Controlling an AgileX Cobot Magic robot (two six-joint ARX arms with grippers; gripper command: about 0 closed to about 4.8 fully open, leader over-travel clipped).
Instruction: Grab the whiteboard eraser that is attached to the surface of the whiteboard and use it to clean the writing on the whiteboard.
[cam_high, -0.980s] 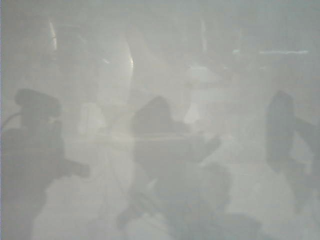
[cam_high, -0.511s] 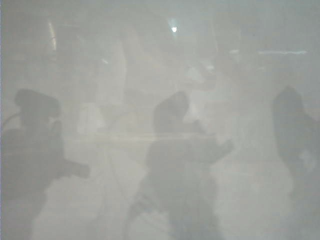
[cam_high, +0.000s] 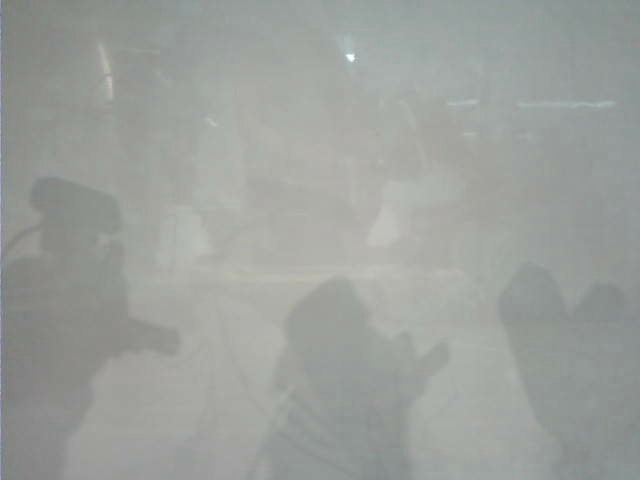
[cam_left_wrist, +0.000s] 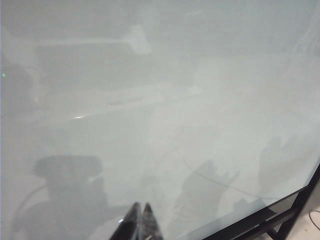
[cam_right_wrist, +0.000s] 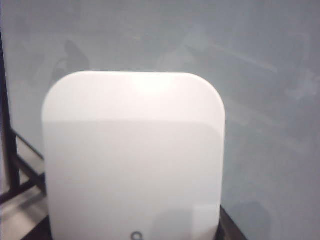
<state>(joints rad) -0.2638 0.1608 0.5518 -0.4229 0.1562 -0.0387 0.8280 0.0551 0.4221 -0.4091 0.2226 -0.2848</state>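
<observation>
Where the right wrist view looks along the right gripper (cam_right_wrist: 135, 235), the whiteboard eraser (cam_right_wrist: 134, 155) fills the middle of the picture: a smooth white block with rounded corners and a small grey mark at its edge nearest the camera. Dark parts of the gripper show at either lower corner of the eraser, so the jaws stand wide and pinch the block between them. Beyond the eraser lies the whiteboard (cam_right_wrist: 270, 75), pale grey and glossy, with faint reflections; a dark frame runs along one edge of the board.

The left gripper (cam_left_wrist: 140, 222) shows as two thin dark fingers pressed together, poised over the whiteboard (cam_left_wrist: 210, 100), holding nothing. Whether its tips touch the board cannot be told. A dark edge and frame close the board at one corner of this view. A thin faint curved line crosses the surface near that corner; no clear writing can be made out in any view.

Across the exterior view, the glossy whiteboard (cam_high: 320, 130) shows only hazy dark shapes at left, centre and right; arm and reflection cannot be told apart.
</observation>
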